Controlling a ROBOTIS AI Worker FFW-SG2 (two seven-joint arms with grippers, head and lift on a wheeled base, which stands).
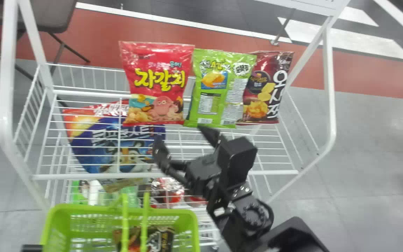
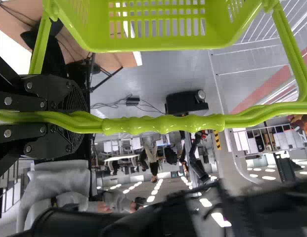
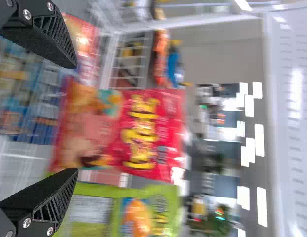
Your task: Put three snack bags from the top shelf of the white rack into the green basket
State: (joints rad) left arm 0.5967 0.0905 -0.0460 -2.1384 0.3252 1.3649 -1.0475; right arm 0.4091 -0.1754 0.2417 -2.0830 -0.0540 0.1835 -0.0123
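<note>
Red, green and maroon snack bags (image 1: 222, 87), three, line the top shelf (image 1: 275, 172); one dark bag (image 1: 163, 239) lies in the green basket (image 1: 82, 208). Right end effector (image 1: 180, 134) open; left end effector (image 2: 70, 117) gripping the handle (image 2: 163, 124).

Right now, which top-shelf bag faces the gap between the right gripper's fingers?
The bright red bag, leftmost in the head view; the green bag and maroon bag are right of it.

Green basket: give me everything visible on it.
Bright green, plastic-looking basket: slotted walls, smooth rim, open top facing up, two raised handles with ridged grips lying together. The left tool is closed on the handles. It is at the near side of the white wire rack. One dark, printed snack bag lies inside.
</note>
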